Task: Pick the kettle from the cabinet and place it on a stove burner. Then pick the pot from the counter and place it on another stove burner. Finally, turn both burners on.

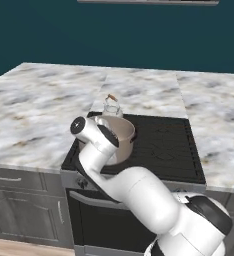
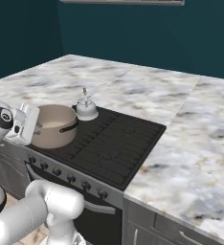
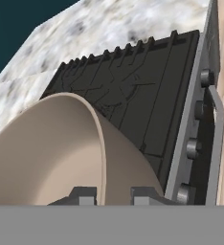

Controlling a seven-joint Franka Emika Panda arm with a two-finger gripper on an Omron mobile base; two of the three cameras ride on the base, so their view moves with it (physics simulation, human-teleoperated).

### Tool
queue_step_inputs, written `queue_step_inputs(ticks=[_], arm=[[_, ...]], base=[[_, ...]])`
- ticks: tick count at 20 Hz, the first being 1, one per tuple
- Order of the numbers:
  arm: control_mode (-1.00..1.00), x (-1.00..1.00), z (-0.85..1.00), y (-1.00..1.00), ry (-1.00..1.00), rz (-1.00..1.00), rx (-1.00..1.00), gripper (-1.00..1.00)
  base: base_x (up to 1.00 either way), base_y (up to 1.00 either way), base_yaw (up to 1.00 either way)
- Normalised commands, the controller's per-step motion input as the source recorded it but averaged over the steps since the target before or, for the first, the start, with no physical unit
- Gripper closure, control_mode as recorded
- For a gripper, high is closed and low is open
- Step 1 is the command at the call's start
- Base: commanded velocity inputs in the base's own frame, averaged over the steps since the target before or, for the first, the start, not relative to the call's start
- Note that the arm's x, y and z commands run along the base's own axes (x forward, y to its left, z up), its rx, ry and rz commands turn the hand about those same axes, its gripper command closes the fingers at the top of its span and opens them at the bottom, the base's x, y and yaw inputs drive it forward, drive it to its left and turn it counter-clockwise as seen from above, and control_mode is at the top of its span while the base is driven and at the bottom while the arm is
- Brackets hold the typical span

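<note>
The pot (image 2: pixel 53 125) stood on the near left burner of the stove (image 2: pixel 115 143), its tan wall and pale inside plain in the right base view, with one dark side handle (image 2: pixel 68 127) pointing toward the middle of the cooktop. The gripper (image 3: pixel 113 194) was closed on the pot's rim at its near left side: in the hand view one fingertip (image 3: pixel 83 195) sat inside the wall and the other outside it, the thin rim pinched between them. In the left base view the arm's wrist covered the near part of the pot (image 1: pixel 123 134), so only its far rim and some of the wall showed.

The kettle (image 2: pixel 86 110) sat upright on the far left burner, just behind the pot and close to it; whether the two touched could not be told. Its thin wire handle rose above it with a brown piece (image 1: pixel 111 97) at the top.

The right half of the black cooktop (image 1: pixel 164 145) lay bare. A row of dark knobs (image 2: pixel 71 178) ran along the stove's grey front panel, and the veined marble counter (image 1: pixel 34 110) spread to the left, right and far side of the stove
</note>
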Motion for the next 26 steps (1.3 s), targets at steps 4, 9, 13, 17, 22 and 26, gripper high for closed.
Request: queue_step_inputs(ticks=[4, 9, 13, 17, 22, 26], arm=[[-1.0, 0.22, -0.05, 0.0, 0.0, 0.0, 0.0, 1.0], [-1.0, 0.13, -0.09, 0.01, 0.0, 0.0, 0.0, 1.0], [-1.0, 0.11, -0.1, 0.03, 0.0, 0.0, 0.0, 1.0], [-1.0, 0.13, -0.11, 0.03, 0.0, 0.0, 0.0, 1.0], [-1.0, 0.17, -0.14, 0.01, 0.0, 0.0, 0.0, 1.0], [-1.0, 0.07, -0.1, 0.02, 0.0, 0.0, 0.0, 1.0]], base=[[0.0, 0.0, 0.0], [0.0, 0.0, 0.0], [0.0, 0.0, 0.0], [0.0, 0.0, 0.0], [0.0, 0.0, 0.0], [0.0, 0.0, 0.0]])
